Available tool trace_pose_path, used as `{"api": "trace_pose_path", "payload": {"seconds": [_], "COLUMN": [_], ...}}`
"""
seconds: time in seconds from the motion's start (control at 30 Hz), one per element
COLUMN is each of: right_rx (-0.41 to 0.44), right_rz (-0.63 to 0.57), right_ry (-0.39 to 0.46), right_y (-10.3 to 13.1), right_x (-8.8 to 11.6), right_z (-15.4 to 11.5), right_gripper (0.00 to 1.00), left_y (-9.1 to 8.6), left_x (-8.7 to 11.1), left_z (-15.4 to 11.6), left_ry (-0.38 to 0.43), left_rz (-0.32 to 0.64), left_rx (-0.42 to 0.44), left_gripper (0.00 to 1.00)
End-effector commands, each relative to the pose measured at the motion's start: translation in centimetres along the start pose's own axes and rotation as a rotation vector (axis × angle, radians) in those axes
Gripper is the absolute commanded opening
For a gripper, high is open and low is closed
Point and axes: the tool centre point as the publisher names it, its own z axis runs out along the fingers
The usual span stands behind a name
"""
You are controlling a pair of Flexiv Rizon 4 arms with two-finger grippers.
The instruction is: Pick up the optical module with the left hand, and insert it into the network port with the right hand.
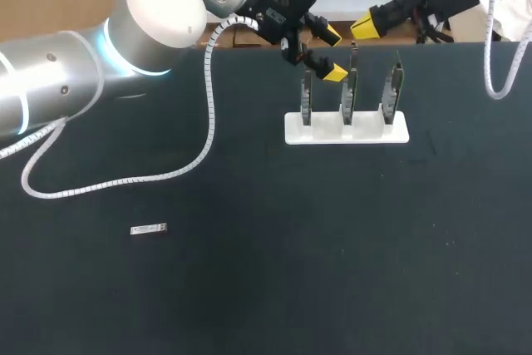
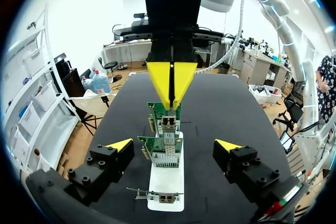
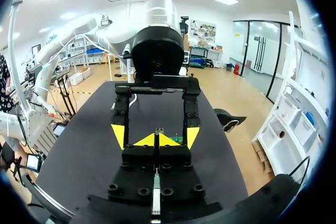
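Observation:
The optical module (image 1: 150, 229), a small silver bar, lies flat on the black table (image 1: 266, 288) at the front left, far from both grippers. My left gripper (image 1: 331, 54) is open at the back of the table, over the left end of the white stand (image 1: 347, 128) that holds three upright network cards (image 1: 349, 93). In the left wrist view the open left gripper (image 2: 173, 146) straddles the cards (image 2: 164, 148). My right gripper (image 1: 367, 25) is shut and empty behind the stand, its tips (image 2: 170, 82) pointing sideways toward the left gripper. In its own view the right gripper (image 3: 156, 140) faces the left gripper's fingertips (image 3: 118, 132).
A white coiled cable (image 1: 195, 155) hangs from my left arm (image 1: 75, 72) and trails over the table's left half. Another cable (image 1: 499, 81) loops down from my right arm at the back right.

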Motion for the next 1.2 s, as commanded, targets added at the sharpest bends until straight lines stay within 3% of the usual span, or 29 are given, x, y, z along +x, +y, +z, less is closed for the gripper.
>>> {"api": "trace_pose_path", "payload": {"seconds": [0.03,1.2], "right_rx": [-0.005,-0.040], "right_rz": [0.009,0.061], "right_ry": [-0.008,0.020], "right_y": [-0.7,-0.3], "right_x": [0.2,2.2], "right_z": [0.0,1.4], "right_gripper": [0.00,0.00], "left_y": [0.1,0.1], "left_x": [-0.1,-0.1], "left_z": [0.0,0.0], "left_ry": [0.004,0.004], "left_rz": [-0.002,-0.002], "left_rx": [0.002,0.002], "left_gripper": [1.00,1.00]}}
